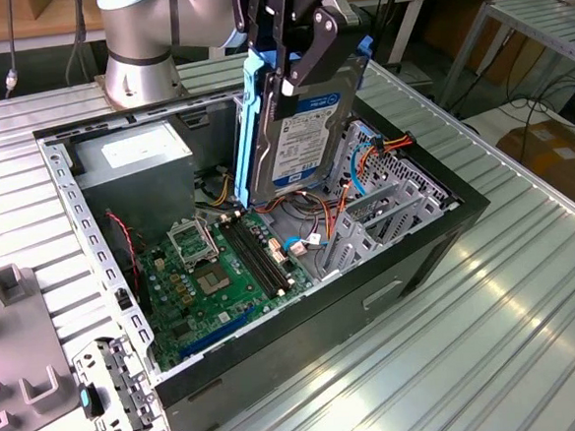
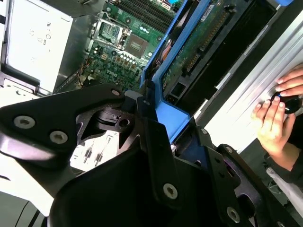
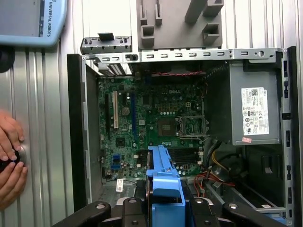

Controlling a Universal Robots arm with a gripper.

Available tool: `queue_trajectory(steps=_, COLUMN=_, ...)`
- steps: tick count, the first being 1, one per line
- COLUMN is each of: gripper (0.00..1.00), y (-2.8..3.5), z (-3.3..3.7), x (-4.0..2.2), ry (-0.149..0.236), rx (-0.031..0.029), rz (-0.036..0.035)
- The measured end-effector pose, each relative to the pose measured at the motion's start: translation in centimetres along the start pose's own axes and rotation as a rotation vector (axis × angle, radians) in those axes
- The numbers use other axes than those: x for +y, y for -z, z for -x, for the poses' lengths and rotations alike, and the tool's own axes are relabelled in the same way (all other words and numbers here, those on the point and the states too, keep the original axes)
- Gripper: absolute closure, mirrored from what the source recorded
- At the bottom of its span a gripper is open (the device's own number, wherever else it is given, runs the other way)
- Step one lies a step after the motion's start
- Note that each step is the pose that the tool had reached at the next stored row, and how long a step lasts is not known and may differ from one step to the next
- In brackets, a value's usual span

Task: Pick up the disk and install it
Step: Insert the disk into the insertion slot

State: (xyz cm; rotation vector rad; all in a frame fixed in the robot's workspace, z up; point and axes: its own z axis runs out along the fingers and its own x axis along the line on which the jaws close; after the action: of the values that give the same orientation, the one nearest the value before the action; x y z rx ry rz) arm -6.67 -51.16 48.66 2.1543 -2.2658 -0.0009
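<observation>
pincer (image 1: 285, 76) gripping disk (image 1: 308, 135), above open case (image 1: 306, 344)

Open black case (image 1: 372, 288) on ribbed table (image 1: 533, 336); green motherboard (image 1: 213, 280), grey power supply (image 1: 130, 152) inside.

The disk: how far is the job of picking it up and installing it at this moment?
Done: the disk is picked up, clamped on its blue rails by the gripper. In hand: it hangs on edge over the open computer case, label side toward the exterior view. Left: it sits in no bay yet, so the install is not done.
</observation>
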Motion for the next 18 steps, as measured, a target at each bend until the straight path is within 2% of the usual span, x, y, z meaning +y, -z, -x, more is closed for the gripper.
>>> queue_trajectory(steps=13, gripper=0.63, y=0.00, z=-0.07, x=-0.07, ry=0.000, rx=0.0001, rz=0.0000)
queue_trajectory(steps=14, gripper=0.63, y=0.00, z=-0.23, x=-0.08, ry=0.000, rx=0.0000, rz=0.0000)
queue_trajectory(steps=18, gripper=0.63, y=-0.10, z=-2.14, x=-0.30, ry=0.000, rx=-0.0001, rz=-0.0001)
